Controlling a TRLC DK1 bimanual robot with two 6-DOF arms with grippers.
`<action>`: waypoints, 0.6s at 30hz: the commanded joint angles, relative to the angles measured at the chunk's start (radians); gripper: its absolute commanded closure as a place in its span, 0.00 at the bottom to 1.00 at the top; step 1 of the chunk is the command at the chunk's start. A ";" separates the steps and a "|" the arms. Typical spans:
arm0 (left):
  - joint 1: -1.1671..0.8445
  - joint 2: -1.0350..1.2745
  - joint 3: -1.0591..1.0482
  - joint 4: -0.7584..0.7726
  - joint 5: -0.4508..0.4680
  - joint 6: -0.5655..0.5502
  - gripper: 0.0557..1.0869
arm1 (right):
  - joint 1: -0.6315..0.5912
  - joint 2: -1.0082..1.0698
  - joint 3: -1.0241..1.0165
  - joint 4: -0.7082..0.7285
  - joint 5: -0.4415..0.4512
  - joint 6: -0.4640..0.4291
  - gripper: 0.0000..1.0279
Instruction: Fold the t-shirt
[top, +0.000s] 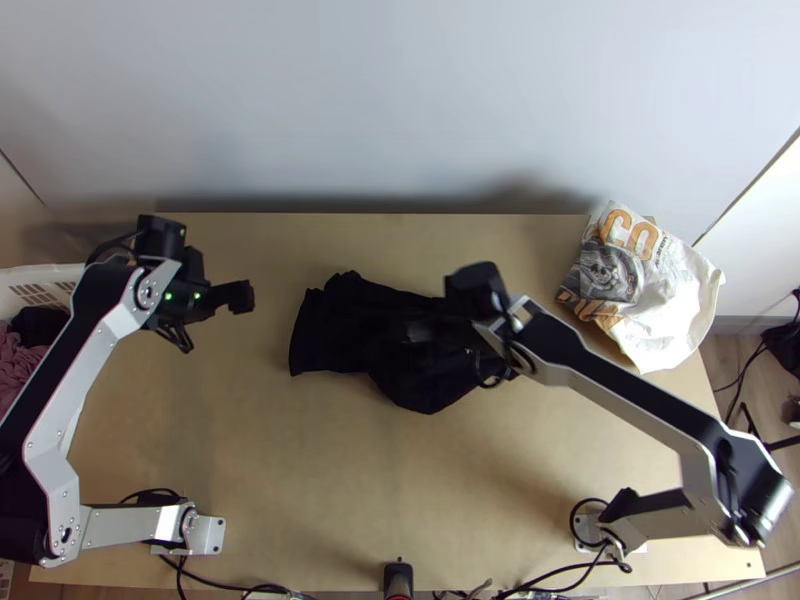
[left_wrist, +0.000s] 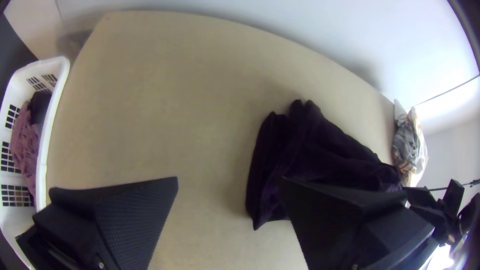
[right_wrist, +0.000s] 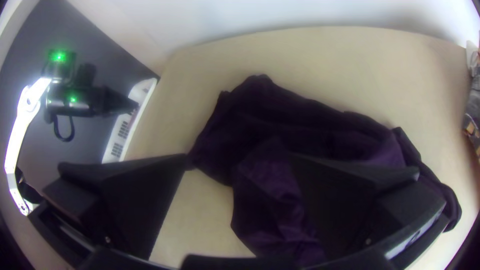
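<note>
Over the table's left part, my left gripper (top: 240, 297) is apart from the dark t-shirt (top: 345, 330); in the left wrist view the gripper (left_wrist: 229, 179) stands open, one finger overlapping the picture of the dark cloth (left_wrist: 325, 145). My right gripper (top: 475, 288) is above the t-shirt's right part, black against black. Its fingers are wide apart in the right wrist view, where the gripper (right_wrist: 239, 156) has the dark purple-black cloth (right_wrist: 280, 115) beyond and beneath it. The t-shirt lies bunched and wrinkled at mid-table, its left edge fairly straight in the top view.
A white printed cloth (top: 665, 290) lies crumpled at the table's back right corner. Beside the left edge stands a white basket (left_wrist: 60, 80) with pink and dark cloth inside. Bare wood (top: 300, 470) lies in front of the t-shirt, and a wall (top: 400, 100) rises behind the table.
</note>
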 joint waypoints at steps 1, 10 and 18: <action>0.086 -0.058 -0.149 0.095 0.031 0.025 0.04 | 0.037 0.184 0.226 -0.104 -0.013 -0.017 0.06; 0.077 -0.104 -0.221 0.155 0.045 0.009 0.04 | 0.043 0.259 0.272 -0.168 0.005 -0.076 0.05; 0.080 -0.117 -0.237 0.156 0.045 0.034 0.04 | 0.016 0.274 0.325 -0.322 0.076 -0.180 0.05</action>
